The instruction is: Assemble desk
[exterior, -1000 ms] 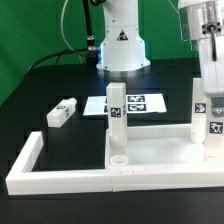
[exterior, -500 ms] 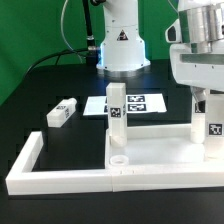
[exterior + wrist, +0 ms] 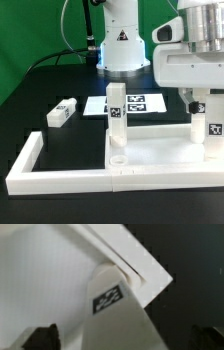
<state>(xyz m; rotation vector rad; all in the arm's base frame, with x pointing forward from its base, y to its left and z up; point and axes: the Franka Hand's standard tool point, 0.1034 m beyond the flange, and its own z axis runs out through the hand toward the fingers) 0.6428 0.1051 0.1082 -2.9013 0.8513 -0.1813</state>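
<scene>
A Franka Panda arm (image 3: 196,55) hung bent over the end of the desk top (image 3: 158,150) on the exterior view's right, above an upright leg (image 3: 213,122). The end effector (image 3: 122,339) was spread wide, its fingertips (image 3: 40,336) clear of that leg and holding nothing. A second leg (image 3: 117,113) stood at the desk top's opposite end. A third leg (image 3: 62,112) lay on the table (image 3: 60,85) well beyond it. The square tags carried black-and-white patterns and no legible writing.
</scene>
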